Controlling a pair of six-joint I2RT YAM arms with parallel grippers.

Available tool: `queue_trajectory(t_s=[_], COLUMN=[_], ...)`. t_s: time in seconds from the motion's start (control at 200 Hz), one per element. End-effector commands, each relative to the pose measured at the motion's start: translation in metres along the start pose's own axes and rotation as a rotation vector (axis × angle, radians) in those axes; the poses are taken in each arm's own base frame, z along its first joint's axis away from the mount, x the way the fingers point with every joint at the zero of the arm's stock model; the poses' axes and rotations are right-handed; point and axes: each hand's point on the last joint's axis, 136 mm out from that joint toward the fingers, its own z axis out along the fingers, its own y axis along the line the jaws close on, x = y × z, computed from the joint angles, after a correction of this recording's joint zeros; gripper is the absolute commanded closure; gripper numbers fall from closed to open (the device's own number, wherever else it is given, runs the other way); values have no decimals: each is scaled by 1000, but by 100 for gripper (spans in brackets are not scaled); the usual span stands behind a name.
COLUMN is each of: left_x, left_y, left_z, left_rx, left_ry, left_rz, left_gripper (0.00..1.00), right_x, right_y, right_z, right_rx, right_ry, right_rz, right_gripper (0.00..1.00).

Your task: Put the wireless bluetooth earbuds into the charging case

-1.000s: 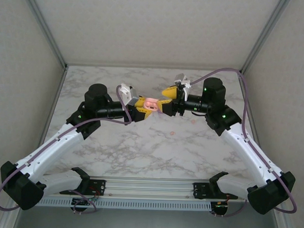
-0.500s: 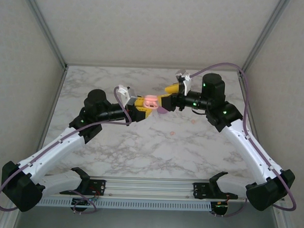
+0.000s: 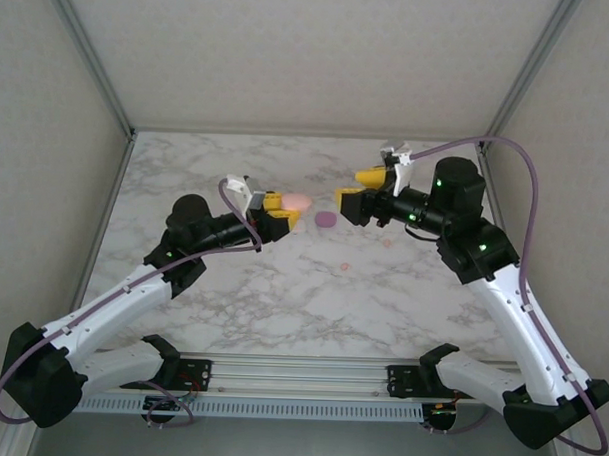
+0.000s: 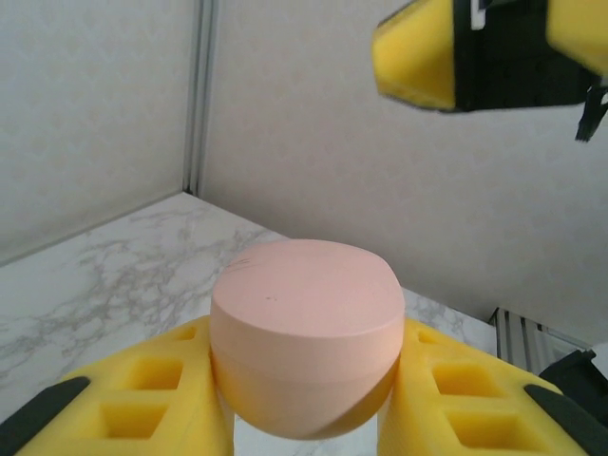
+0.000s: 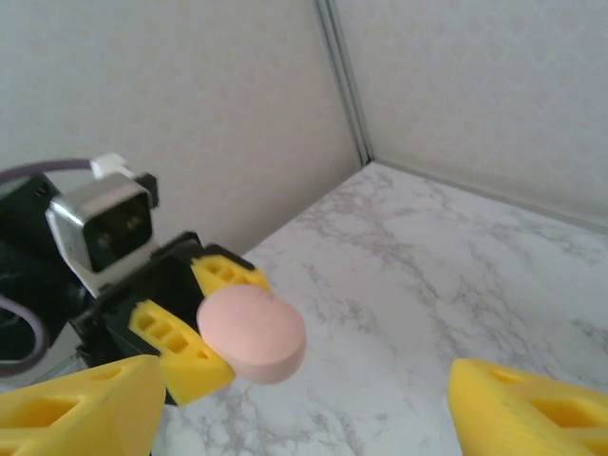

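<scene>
A peach-pink rounded charging case (image 3: 298, 201) is held above the marble table, and my left gripper (image 3: 291, 210) is shut on its sides. In the left wrist view the case (image 4: 304, 328) sits closed between the yellow fingers (image 4: 123, 399). My right gripper (image 3: 349, 187) hangs open a little to the right of the case, with nothing in it. The right wrist view shows the case (image 5: 252, 332) ahead of its spread fingers (image 5: 76, 408). A tiny peach-pink earbud (image 3: 344, 265) lies on the table nearer the arms, and a fainter one (image 3: 387, 243) lies to its right.
A purple pebble-shaped piece (image 3: 326, 220) lies on the table just below the gap between the two grippers. Grey walls with metal corner posts (image 3: 116, 111) close the table on three sides. One finger of the right gripper (image 4: 423, 57) hangs at the top right of the left wrist view.
The right gripper has pulled back to the right, away from the pink case, and opened wider. The purple piece now lies exposed on the table. The left arm shifted slightly left with the case.
</scene>
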Motion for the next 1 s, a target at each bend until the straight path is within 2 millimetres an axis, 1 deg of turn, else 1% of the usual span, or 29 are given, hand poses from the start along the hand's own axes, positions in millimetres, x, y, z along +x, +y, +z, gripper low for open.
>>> queue_trajectory(t_s=[0.0, 0.045, 0.09, 0.125, 0.19, 0.27, 0.355, 0.496, 0.646, 0.751, 0.836, 0.911, 0.996], left_x=[-25, -26, -27, -28, -29, -33, -38, -41, -47, -50, -50, -48, -47], left_y=[-8, -9, -9, -10, -9, -12, -13, -12, -12, -12, -12, -10, -7], left_z=[-5, -4, -4, -3, -1, 0, 1, 3, 3, 4, 5, 7, 9], left_rx=[2, 2, -3, -2, -4, 7, 10, 1, -5, -4, -3, -6, -16], left_ry=[-93, -94, -101, -107, -107, -113, -120, -119, -129, -133, -131, -125, -123], left_rz=[39, 56, 70, 84, 108, 135, 161, 190, 207, 210, 213, 210, 202], left_gripper=[85, 85, 85, 85, 85, 85, 85, 85, 84, 84, 83, 83, 82], right_x=[22, 19, 17, 16, 11, 6, 3, 5, 16, 22, 21, 18, 17], right_y=[-13, -13, -15, -7, 10, 14, 19, 27, 29, 31, 34, 38, 42], right_z=[15, 20, 28, 35, 46, 54, 61, 65, 71, 76, 78, 80, 80], right_rx=[18, 7, 3, -57, -191, -249, -305, -370, -395, -424, -460, -495, -520], right_ry=[107, 113, 120, 137, 176, 203, 224, 287, 346, 367, 375, 377, 388], right_rz=[122, 216, 352, 442, 557, 711, 808, 865, 897, 911, 913, 919, 921], right_gripper=[23, 23, 22, 22, 23, 23, 24, 30, 32, 36, 41, 49, 51])
